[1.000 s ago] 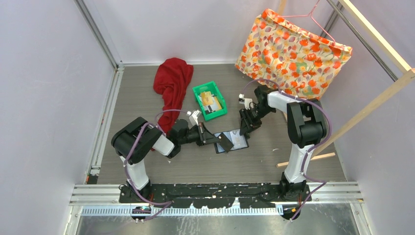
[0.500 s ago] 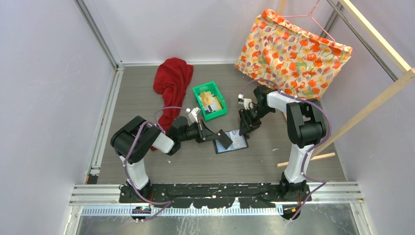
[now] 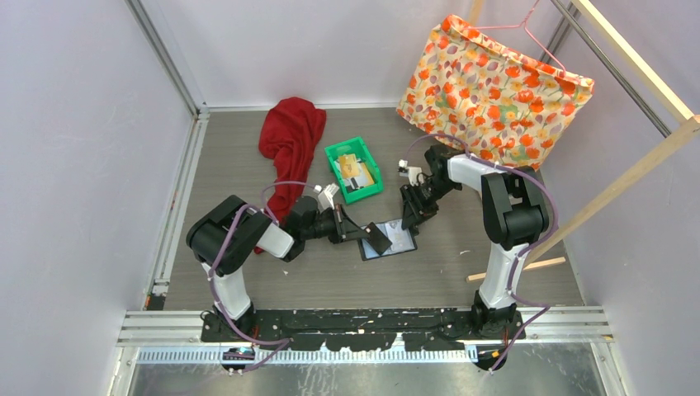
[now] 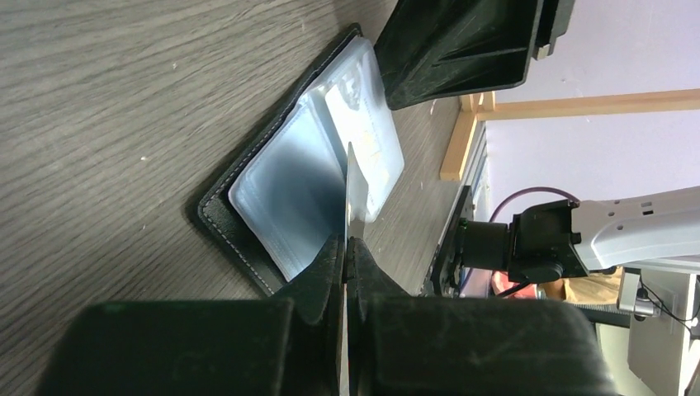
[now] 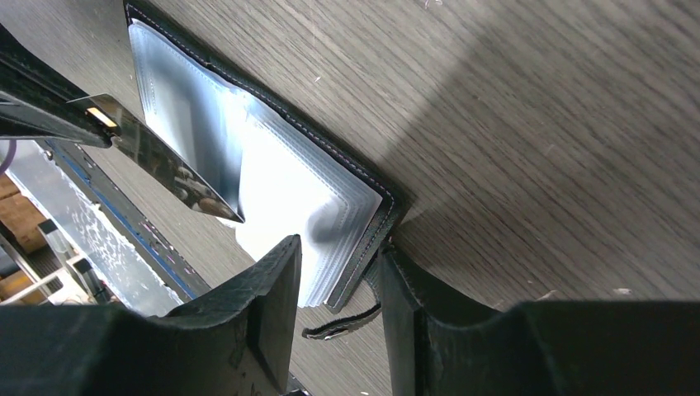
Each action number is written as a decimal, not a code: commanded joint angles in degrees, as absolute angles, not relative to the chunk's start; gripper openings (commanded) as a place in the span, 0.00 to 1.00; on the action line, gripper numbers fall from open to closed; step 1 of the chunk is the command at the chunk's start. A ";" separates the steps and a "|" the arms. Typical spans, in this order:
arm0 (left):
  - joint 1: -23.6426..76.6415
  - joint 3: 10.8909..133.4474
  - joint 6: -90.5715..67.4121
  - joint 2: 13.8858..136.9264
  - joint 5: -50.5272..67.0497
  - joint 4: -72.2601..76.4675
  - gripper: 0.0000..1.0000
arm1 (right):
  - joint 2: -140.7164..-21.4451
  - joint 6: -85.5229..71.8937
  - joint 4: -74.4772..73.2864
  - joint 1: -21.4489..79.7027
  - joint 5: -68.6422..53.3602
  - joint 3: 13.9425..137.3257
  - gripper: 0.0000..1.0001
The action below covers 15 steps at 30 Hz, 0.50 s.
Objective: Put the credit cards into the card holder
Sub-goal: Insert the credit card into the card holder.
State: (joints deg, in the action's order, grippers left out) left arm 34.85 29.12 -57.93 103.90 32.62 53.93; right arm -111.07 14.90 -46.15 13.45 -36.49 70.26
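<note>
The black card holder (image 3: 394, 242) lies open on the table, its pale glossy pockets (image 4: 289, 186) facing up. My left gripper (image 4: 347, 241) is shut on one credit card (image 4: 350, 186), seen edge-on and standing over the middle of the pockets. In the right wrist view that card (image 5: 173, 169) looks dark and shiny, its tip above the left pocket page. My right gripper (image 5: 338, 264) is open and straddles the holder's far corner (image 5: 376, 219) by the snap tab (image 5: 342, 323), one finger touching the leather edge. More credit cards (image 3: 355, 169) lie in the green bin.
The green bin (image 3: 334, 153) stands just beyond the holder. A red cloth (image 3: 290, 140) lies to its left, beside my left arm. A floral bag (image 3: 495, 82) hangs at the back right. A wooden stick (image 3: 516, 268) lies on the table at the right.
My left gripper has shifted the held card slightly over the open holder. The right gripper and the holder's corner have edged a little to the left.
</note>
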 commanded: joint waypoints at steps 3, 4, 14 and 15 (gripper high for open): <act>34.60 30.91 -55.50 101.53 33.22 49.87 0.00 | -110.63 15.72 -44.82 14.76 -35.14 70.82 0.45; 34.58 31.03 -55.33 101.39 33.20 49.26 0.00 | -110.62 15.69 -44.78 14.85 -35.16 70.84 0.45; 34.53 32.25 -54.15 100.39 33.13 44.08 0.00 | -110.65 15.66 -44.74 15.35 -35.07 70.98 0.45; 34.55 32.30 -54.14 100.38 33.13 43.57 0.00 | -110.59 15.65 -44.74 15.42 -35.11 70.97 0.45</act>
